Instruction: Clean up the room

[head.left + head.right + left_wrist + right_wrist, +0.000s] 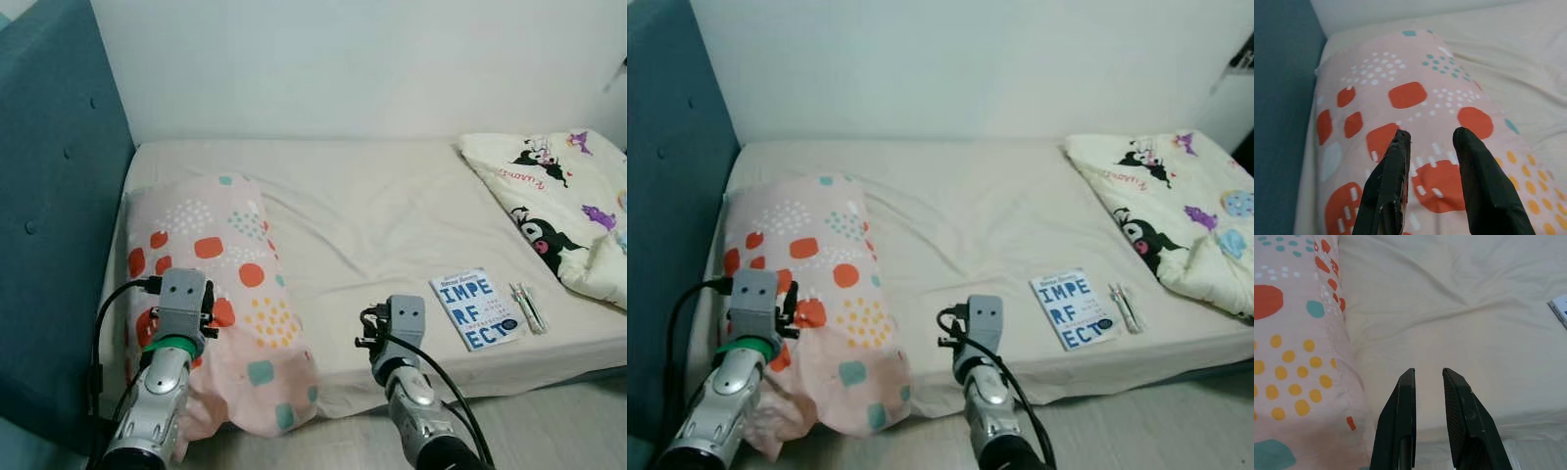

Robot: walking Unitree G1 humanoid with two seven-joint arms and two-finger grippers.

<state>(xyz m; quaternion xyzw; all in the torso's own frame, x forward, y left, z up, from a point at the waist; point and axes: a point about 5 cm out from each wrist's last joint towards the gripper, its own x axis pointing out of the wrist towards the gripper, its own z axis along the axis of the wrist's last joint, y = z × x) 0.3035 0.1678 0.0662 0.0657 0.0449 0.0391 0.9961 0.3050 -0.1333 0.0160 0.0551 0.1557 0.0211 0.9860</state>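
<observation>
Pink pillow [223, 294] with orange, teal and yellow patches lies on the cream bed [392, 215] at 9 o'clock, long axis running 12-to-6, near end overhanging the edge. Left gripper [1430, 139] hovers over it, fingers apart, empty. Right gripper [1428, 374], narrowly parted, hangs above bare sheet. Book [476, 308] at 4 o'clock.

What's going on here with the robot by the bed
The robot stands at the side of a bed, both arms raised over it and holding nothing. Its left gripper hovers open over a pink patterned pillow at the headboard end. Its right gripper is open above the bare sheet. A book and pens lie near the edge, with a cartoon blanket bunched at the far end.
</observation>
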